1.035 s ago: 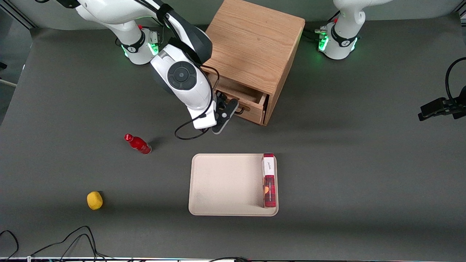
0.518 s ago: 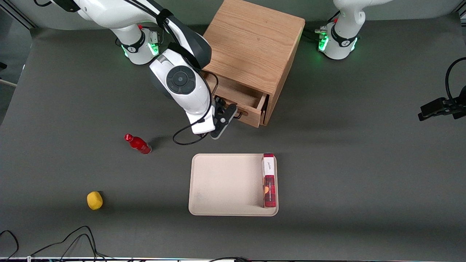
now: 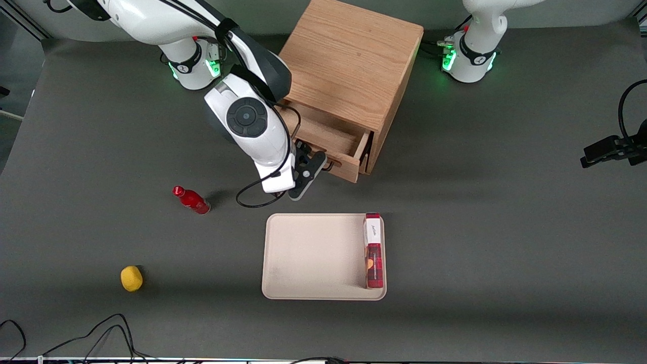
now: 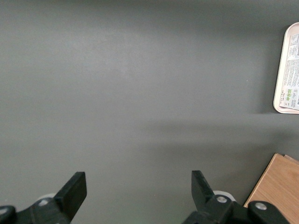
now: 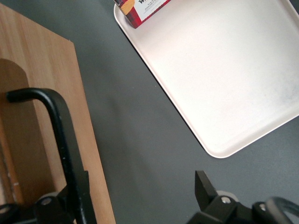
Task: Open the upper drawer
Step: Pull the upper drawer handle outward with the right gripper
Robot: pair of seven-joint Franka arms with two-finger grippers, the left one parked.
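Note:
The upper drawer (image 3: 331, 132) of the oak cabinet (image 3: 354, 60) is pulled partly out, and its plain wood inside shows. My right gripper (image 3: 307, 171) is in front of the drawer, at its black wire handle (image 3: 331, 164). In the right wrist view the gripper (image 5: 138, 181) is open. One finger sits against the handle (image 5: 60, 130) beside the drawer front (image 5: 46, 93), and the other of the fingers (image 5: 204, 186) hangs over bare table. Nothing is clamped between them.
A beige tray (image 3: 313, 253) lies nearer the front camera than the cabinet, with a red box (image 3: 373, 250) standing along one rim. A red bottle (image 3: 192, 200) and a yellow object (image 3: 131, 278) lie toward the working arm's end. Cables trail along the table's front edge.
The upper drawer has slid farther out of the cabinet toward the front camera. The right gripper and wrist have drawn back with the handle.

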